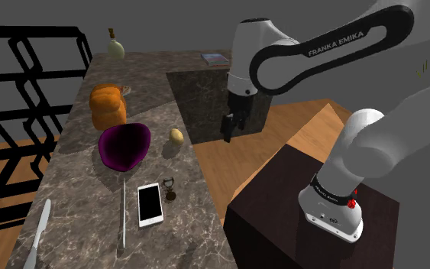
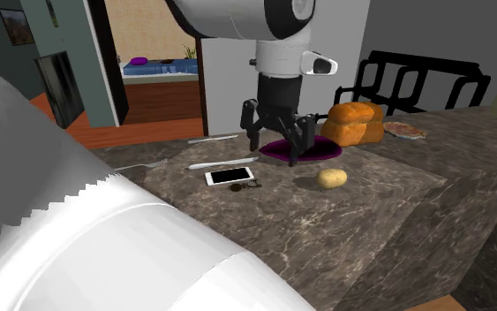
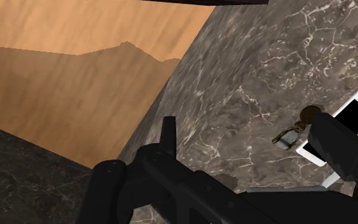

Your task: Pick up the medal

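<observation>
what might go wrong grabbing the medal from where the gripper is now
1. The medal lies right beside the smartphone, so the open gripper may nudge or clamp the phone as well.
2. The medal is small and flat on the marble counter, close to its edge; the fingers might scrape past it or push it toward the drop.

In the shoulder view, the brand name FRANKA EMIKA stands in white capital letters on the black band of the white arm (image 1: 335, 42), running slantwise along its uppermost link, near the picture's top right.
</observation>
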